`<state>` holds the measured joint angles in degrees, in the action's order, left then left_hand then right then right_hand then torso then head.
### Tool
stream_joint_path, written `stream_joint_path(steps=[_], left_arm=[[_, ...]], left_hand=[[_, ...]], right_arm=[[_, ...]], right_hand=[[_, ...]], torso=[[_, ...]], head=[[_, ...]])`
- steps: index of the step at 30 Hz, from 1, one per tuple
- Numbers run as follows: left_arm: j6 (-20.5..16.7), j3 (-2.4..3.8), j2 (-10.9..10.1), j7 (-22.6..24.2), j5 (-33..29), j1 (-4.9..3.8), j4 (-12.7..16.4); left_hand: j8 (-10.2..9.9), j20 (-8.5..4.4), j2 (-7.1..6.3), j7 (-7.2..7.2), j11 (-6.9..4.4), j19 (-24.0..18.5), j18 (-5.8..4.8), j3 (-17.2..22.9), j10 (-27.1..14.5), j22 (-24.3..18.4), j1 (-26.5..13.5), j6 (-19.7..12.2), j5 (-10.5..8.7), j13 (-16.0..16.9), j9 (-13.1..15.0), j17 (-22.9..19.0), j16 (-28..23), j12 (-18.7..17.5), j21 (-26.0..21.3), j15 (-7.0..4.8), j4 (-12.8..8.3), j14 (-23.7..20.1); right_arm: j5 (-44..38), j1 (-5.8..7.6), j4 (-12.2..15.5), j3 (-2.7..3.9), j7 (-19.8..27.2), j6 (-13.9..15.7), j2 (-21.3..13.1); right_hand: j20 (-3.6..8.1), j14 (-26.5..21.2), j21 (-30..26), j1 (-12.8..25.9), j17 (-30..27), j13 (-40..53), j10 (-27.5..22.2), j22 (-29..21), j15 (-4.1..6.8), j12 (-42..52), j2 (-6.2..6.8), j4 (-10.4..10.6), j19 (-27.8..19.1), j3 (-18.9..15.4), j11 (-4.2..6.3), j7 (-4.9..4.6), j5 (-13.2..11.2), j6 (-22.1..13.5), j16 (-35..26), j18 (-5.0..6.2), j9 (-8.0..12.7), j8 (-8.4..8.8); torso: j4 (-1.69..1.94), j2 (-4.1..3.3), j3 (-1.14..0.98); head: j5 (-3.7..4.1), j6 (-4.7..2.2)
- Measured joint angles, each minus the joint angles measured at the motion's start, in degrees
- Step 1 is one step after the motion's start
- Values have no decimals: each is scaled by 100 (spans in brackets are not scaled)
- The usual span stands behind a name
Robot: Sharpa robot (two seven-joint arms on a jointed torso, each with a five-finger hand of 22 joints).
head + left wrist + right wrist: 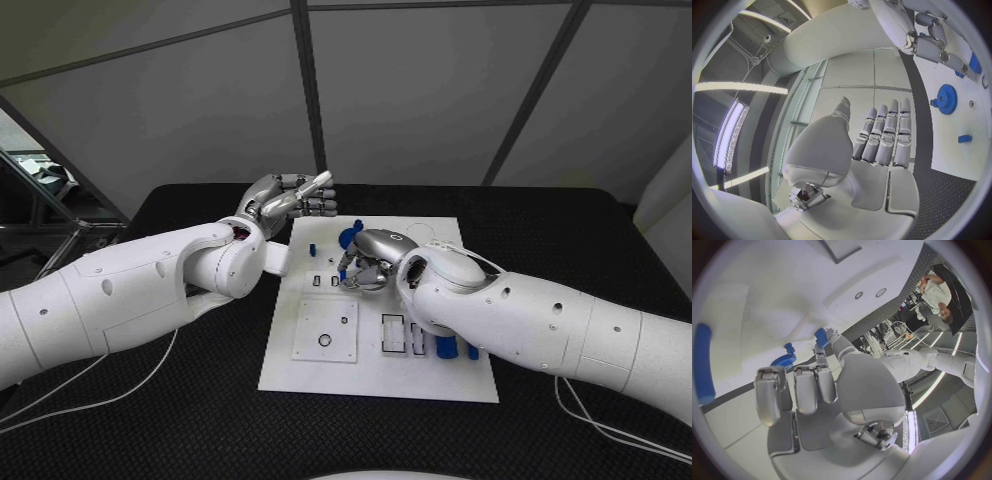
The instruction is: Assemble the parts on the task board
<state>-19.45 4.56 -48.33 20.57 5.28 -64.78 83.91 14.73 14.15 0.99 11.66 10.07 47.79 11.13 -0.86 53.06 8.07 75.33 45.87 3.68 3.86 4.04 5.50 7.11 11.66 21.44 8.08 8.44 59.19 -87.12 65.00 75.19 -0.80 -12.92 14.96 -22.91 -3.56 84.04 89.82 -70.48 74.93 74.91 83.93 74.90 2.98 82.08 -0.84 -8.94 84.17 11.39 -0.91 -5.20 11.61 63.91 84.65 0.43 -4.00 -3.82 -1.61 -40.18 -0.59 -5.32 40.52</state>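
Small blue part (821, 336) pinched at right hand's (369, 259) fingertips, low over the board's (433, 375) middle, likely for seating in a slot. Blue gear (351, 238) just beyond, toward the far edge. Left hand (289, 198) raised off the far-left corner, fingers straight and pressed together, holding nothing, apparently kept clear.

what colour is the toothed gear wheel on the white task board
Blue; the round toothed gear wheel shows best in the left wrist view, lying on the white task board.
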Motion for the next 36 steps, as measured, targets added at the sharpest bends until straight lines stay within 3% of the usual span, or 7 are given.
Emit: stream_joint_path(steps=[36], left_arm=[[2,-1,17,-2,0,0,-28]], left_hand=[[0,0,0,0,0,0,0,0,0,-4,0,0,0,0,0,-1,0,0,0,0,0,0]], right_arm=[[-31,8,-35,10,2,-234,7]], right_hand=[[-1,0,0,124,-2,0,0,0,0,-16,76,-16,-1,-46,0,-22,0,-61,0,1,18,5]], torso=[[-1,0,1]], head=[[-16,51]])
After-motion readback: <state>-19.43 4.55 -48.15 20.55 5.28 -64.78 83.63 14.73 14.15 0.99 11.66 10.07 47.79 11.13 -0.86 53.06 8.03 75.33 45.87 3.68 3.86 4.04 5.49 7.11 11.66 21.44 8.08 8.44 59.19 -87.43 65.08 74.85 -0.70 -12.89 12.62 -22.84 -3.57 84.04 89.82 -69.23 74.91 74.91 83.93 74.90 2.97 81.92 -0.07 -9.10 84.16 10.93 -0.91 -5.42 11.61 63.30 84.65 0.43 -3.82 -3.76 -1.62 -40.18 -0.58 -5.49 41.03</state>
